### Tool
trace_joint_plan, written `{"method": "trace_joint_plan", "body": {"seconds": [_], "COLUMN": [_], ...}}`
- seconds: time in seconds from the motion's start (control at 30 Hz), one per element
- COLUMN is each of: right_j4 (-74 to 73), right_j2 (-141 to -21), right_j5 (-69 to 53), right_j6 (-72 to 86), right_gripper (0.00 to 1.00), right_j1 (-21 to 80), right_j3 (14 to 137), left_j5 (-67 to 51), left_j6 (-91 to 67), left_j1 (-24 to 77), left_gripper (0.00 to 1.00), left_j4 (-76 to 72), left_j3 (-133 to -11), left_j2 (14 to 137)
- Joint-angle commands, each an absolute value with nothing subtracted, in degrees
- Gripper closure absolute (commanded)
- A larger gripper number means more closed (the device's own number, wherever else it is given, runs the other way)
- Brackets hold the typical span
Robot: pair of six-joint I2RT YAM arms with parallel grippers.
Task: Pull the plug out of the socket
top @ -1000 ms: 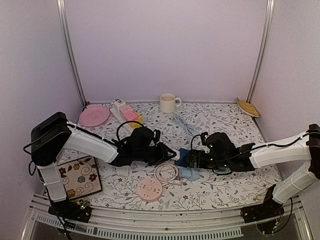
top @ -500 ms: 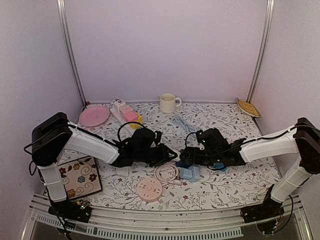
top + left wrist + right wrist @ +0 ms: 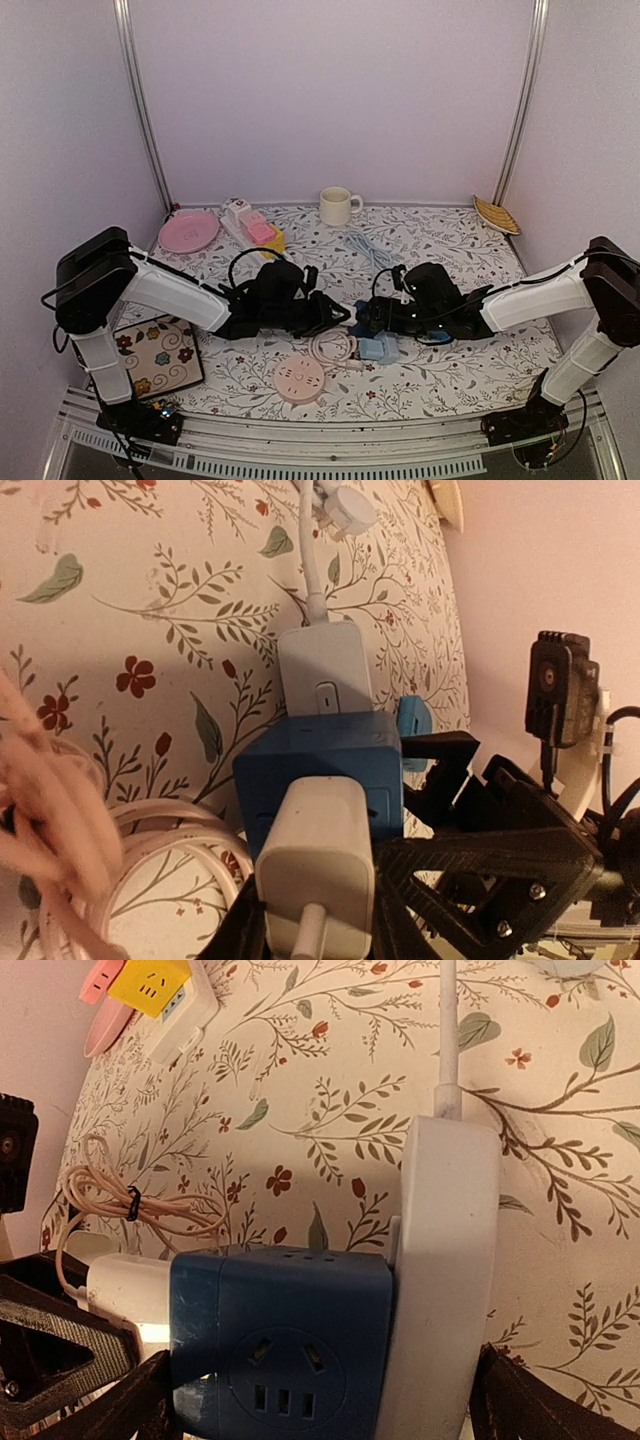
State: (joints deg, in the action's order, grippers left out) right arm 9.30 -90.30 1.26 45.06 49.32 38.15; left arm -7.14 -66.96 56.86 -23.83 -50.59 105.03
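White plug (image 3: 318, 858) in blue socket (image 3: 322, 758)

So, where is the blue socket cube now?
Top view, mid-table: the blue socket cube sits between the left gripper, gripping its white plug, and right gripper.

Desk (image 3: 455, 245), floral-patterned top. Back row: pink plate (image 3: 188, 231), white power strip (image 3: 250, 228), cream mug (image 3: 337, 206), woven tan piece (image 3: 496, 215). Centre: blue cube socket (image 3: 280, 1345), pale cable (image 3: 365, 247). Front: coiled cord (image 3: 333, 347), round pink disc (image 3: 299, 380), patterned tile (image 3: 157, 355) at left.
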Motion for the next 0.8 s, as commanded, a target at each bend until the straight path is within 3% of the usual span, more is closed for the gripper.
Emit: {"method": "trace_joint_plan", "body": {"seconds": [0.0,0.77], "right_j4": [2.0,2.3], "right_j2": [-92.9,-95.5], "right_j5": [6.4,7.9], "right_j6": [44.8,45.6], "right_gripper": [0.0,0.01], "right_j1": [46.0,45.0], "right_j3": [34.5,33.8], "left_j5": [-8.0,-6.3], "left_j6": [-65.1,-63.8], "left_j1": [56.8,56.1], "left_gripper": [1.0,1.0], "left_j4": [-25.1,-22.8], "left_j3": [-48.3,-44.1], "left_j2": [100.2,94.3]}}
